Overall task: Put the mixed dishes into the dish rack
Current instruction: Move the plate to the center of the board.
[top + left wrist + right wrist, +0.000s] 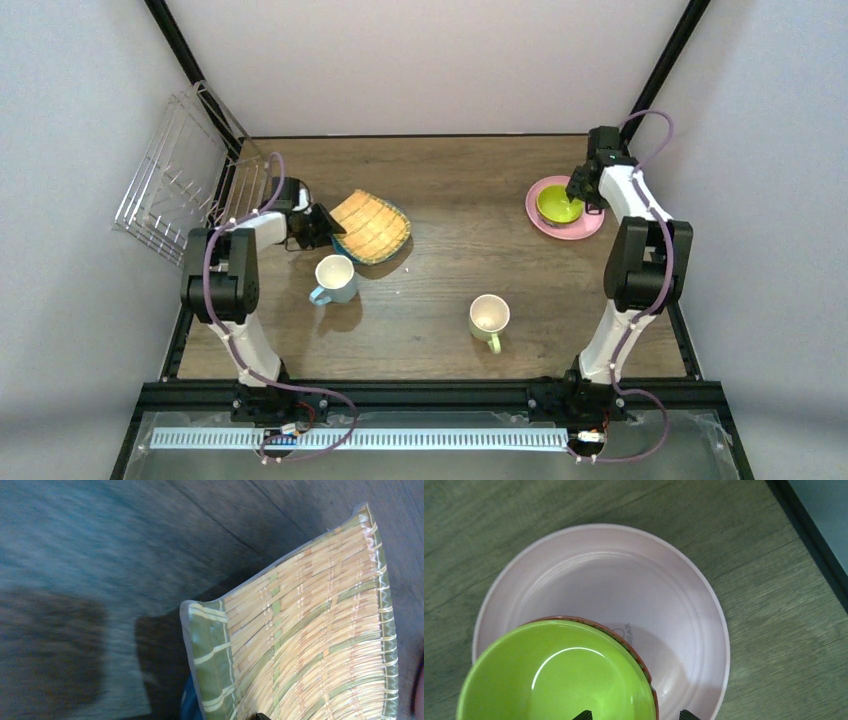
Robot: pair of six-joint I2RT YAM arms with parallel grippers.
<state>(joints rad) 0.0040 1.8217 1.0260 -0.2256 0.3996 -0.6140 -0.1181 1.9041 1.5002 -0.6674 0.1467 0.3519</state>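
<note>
Pink plate [664, 605]: grey print ending "PEAR", rest hidden behind bowl [554, 675].

Light was soft and even. Left of the tan woven-look plate [310, 640], the surface [75, 555] was smeared with blur and carried a dark shadow; the plate itself was sharp. A curved glare crossed the lime bowl [554, 675].

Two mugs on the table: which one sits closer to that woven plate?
The light-blue mug, right beside the woven plate; the yellow-green mug stands apart, further right.
</note>
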